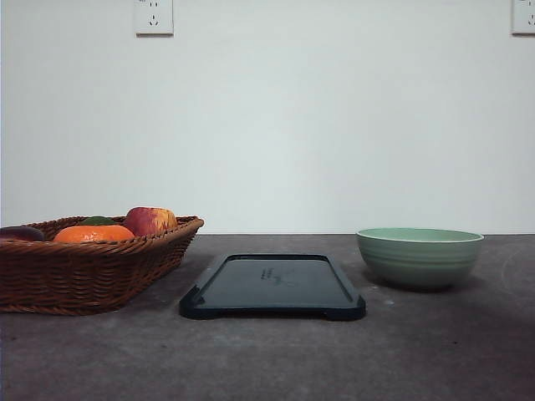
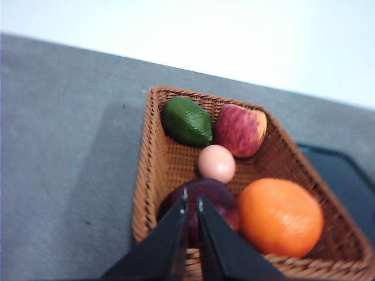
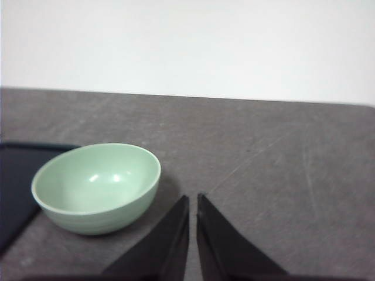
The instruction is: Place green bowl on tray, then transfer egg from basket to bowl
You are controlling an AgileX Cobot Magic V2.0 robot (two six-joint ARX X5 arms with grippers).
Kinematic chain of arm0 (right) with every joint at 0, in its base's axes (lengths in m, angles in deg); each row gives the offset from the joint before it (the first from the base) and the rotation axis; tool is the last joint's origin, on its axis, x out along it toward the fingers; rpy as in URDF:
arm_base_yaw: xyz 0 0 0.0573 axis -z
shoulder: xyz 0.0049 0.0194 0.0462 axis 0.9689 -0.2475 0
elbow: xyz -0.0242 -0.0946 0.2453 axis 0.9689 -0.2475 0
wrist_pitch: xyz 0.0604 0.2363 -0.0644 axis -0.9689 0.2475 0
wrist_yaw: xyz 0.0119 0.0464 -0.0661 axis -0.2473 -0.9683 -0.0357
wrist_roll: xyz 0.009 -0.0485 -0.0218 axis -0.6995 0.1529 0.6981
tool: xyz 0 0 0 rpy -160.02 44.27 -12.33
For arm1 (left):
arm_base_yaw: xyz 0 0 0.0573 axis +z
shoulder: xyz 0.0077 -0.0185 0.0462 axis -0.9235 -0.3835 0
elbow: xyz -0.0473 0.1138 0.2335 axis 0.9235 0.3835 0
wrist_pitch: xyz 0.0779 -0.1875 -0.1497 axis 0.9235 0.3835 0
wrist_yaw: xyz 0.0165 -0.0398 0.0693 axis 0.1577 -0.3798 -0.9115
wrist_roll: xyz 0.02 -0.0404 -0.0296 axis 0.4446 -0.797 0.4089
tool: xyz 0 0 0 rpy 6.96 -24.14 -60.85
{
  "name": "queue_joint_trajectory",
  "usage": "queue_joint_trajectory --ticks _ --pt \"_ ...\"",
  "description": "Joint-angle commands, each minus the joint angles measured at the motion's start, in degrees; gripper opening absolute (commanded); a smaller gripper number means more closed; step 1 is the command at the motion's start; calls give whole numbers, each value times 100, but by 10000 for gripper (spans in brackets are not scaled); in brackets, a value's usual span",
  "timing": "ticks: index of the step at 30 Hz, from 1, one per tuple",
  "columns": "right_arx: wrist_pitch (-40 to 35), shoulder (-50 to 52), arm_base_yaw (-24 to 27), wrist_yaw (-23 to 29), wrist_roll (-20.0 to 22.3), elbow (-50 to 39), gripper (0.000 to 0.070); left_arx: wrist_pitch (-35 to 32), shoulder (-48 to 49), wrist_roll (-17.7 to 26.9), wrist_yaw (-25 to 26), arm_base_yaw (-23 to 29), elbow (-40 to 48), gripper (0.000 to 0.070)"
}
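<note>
nothing done yet: the green bowl (image 1: 420, 257) sits on the bench right of the empty tray (image 1: 272, 287); the egg (image 2: 217, 164) lies in the basket (image 1: 92, 271). both grippers, left gripper (image 2: 191, 205) and right gripper (image 3: 193, 202), look clenched and empty.

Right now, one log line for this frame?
bowl: on table, right of tray | tray: bare | egg: in basket | left gripper: shut, in front of basket | right gripper: shut, beside bowl
</note>
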Motion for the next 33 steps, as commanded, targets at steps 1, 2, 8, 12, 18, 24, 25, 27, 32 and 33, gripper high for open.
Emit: queue_joint_trajectory --ticks 1,2,8,12,18,24,25,27,32,33 --pt "-68 -2 -13 15 -894 -22 10 -85 9 -1034 -15 4 107 9" --pt "-107 -2 -13 10 -1167 -22 11 -87 9 -1366 -15 4 97 9" --pt "-704 -2 -20 -20 -1884 11 8 -315 9 -2370 7 0 -107 9" --pt "-866 -2 -19 -11 -1879 258 7 -1167 9 -1603 -149 0 -183 9" --pt "-605 -95 -19 -11 -1858 847 7 -1482 -25 -1404 -273 0 -578 9" --pt "-31 -711 -20 -311 -1713 1612 7 -290 -502 -1286 -345 0 -1616 10" --pt "-9 -840 -20 -414 -1658 1721 7 -139 -617 -1228 -345 0 -1765 10" --pt "21 -1127 -20 -695 -1497 1938 7 202 -924 -1185 -333 0 -2122 10" --pt "216 -1972 -20 -1252 -1270 2434 7 846 -1839 -832 -72 0 -2926 9" --pt "284 -2136 -20 -1315 -1272 2518 7 919 -2019 -757 29 0 -3054 9"
